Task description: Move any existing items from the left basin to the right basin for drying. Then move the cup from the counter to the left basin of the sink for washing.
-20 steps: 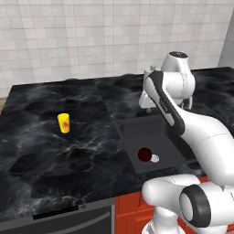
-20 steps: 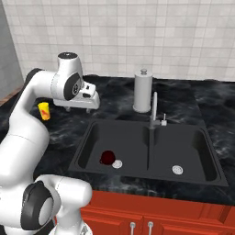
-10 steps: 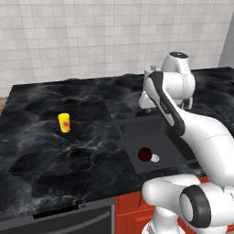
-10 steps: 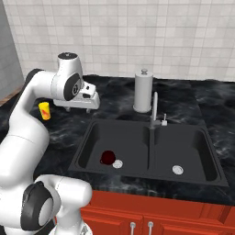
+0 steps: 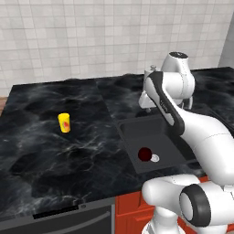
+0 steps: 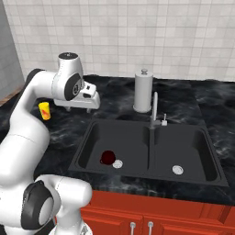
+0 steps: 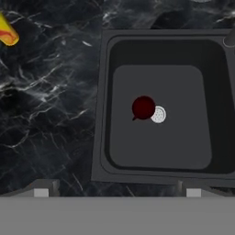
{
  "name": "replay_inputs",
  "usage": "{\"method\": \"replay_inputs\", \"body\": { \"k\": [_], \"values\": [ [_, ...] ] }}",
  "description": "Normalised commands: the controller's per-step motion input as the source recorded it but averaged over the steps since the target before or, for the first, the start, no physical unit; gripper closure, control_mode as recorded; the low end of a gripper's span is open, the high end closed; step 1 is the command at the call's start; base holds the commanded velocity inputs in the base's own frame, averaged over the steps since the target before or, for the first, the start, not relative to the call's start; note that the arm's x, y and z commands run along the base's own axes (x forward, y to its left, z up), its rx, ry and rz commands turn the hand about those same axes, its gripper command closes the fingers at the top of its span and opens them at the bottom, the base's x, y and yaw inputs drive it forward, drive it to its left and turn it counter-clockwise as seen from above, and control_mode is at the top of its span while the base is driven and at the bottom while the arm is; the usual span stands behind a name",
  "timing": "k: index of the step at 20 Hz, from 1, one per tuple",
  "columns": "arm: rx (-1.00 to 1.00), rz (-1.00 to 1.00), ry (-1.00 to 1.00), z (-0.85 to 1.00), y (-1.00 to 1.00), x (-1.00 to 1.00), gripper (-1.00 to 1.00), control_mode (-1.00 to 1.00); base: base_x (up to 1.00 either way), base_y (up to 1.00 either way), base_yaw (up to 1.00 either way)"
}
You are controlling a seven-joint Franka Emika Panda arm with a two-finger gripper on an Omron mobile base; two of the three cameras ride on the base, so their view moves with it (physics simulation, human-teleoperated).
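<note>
- The small dark red round bowl-like thing sits on the floor of the matte black left basin, just beside the little silver drain disc, perhaps touching it.
- My two-finger claw hangs high above that basin with its jaws spread as wide as they go and nothing between them; only the two fingertips peek in at the bottom of the hand view.
- The step in hand, as I judge it, is the first one: fetch the dark red piece and carry it over to the matte black right basin.
- To do it well I would drop straight down, centred on the red piece, not the drain, since the two lie so close that a sloppy descent could pinch the disc or knock the piece aside.
- I should straddle it across its round body, keep clear of the basin's near wall, and close only once the tips are low beside it.
- On the lift I need to clear the divider and the curved silver faucet between the basins.
- My white arm rises from the base, bends at a raised elbow, and holds the hand out over the left basin's front-left part, pointing down.
- The small bright yellow tumbler with a red mark stands upright on the glossy black marble counter, well apart from the sink, waiting its turn.
- A grey paper towel roll stands behind the faucet, out of my path.
</note>
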Motion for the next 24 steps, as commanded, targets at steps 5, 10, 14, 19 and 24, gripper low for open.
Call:
{"method": "replay_inputs", "body": {
  "k": [5, 10, 14, 19, 24],
  "values": [
    [0.00, 0.00, -0.01, -0.02, -0.03, 0.00, -1.00, -1.00, 0.00, 0.00, 0.00],
    [0.00, 0.00, 0.01, -0.30, -0.16, 0.02, -1.00, -1.00, 0.00, 0.00, 0.00],
    [0.00, -0.03, 0.00, -0.46, -0.16, 0.02, -1.00, -1.00, 0.00, 0.00, 0.00],
    [0.00, -0.12, 0.00, -0.49, -0.10, 0.00, -1.00, -1.00, 0.00, 0.00, 0.00],
    [0.00, -0.28, 0.03, -0.32, -0.01, 0.00, -1.00, -1.00, 0.00, 0.00, 0.00]
  ]
}}
